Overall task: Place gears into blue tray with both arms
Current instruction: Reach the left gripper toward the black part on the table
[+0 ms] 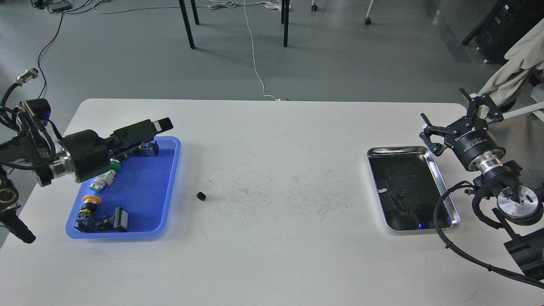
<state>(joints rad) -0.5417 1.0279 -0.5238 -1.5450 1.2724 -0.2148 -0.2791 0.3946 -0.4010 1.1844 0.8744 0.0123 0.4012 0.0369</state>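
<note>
One small black gear (201,196) lies on the white table, just right of the blue tray (148,187). The tray holds several push-button switches (102,178) along its left side and no gear that I can see. My left gripper (148,132) reaches in from the left, above the tray's far end. Its fingers point right, one above the other with a gap, and hold nothing. My right gripper (457,118) hangs open and empty at the far right, above the table beyond the steel tray's far corner.
A shiny steel tray (444,182) with a dark bottom sits at the right of the table (272,238). My right arm's cable (442,212) loops over its right rim. Chair legs and a white cord stand on the floor behind the table.
</note>
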